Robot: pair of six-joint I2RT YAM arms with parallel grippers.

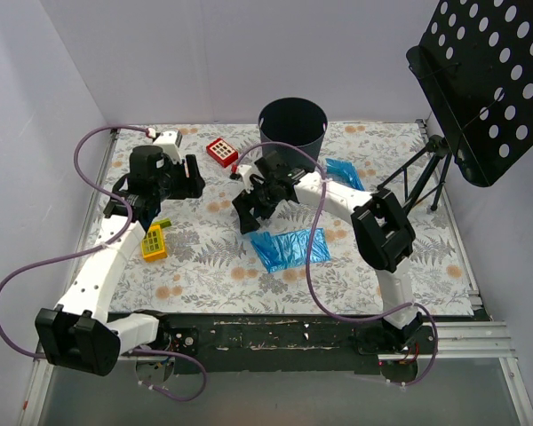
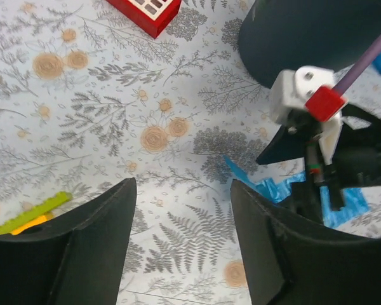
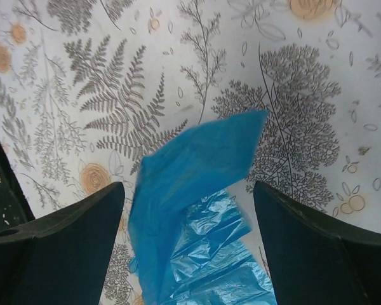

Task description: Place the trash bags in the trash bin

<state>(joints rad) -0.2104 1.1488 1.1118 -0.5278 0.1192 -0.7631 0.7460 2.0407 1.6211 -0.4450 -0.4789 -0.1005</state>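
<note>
One bright-blue trash bag (image 1: 290, 248) lies spread on the floral cloth in front of my right gripper (image 1: 247, 218). A second, smaller blue bag (image 1: 345, 172) lies right of the dark round trash bin (image 1: 292, 125) at the back. In the right wrist view the right gripper (image 3: 187, 210) is open just above the spread bag (image 3: 203, 190), whose near flap is raised and blurred between the fingers. My left gripper (image 1: 194, 181) is open and empty over bare cloth. Its view (image 2: 181, 203) shows the bin (image 2: 305, 32) and part of the bag (image 2: 282, 189) beside the right wrist.
A red-and-white tile (image 1: 221, 152) lies left of the bin. A yellow block (image 1: 154, 242) and a green piece (image 1: 163, 223) lie under the left arm. A black perforated music stand (image 1: 489, 80) on a tripod stands at the back right.
</note>
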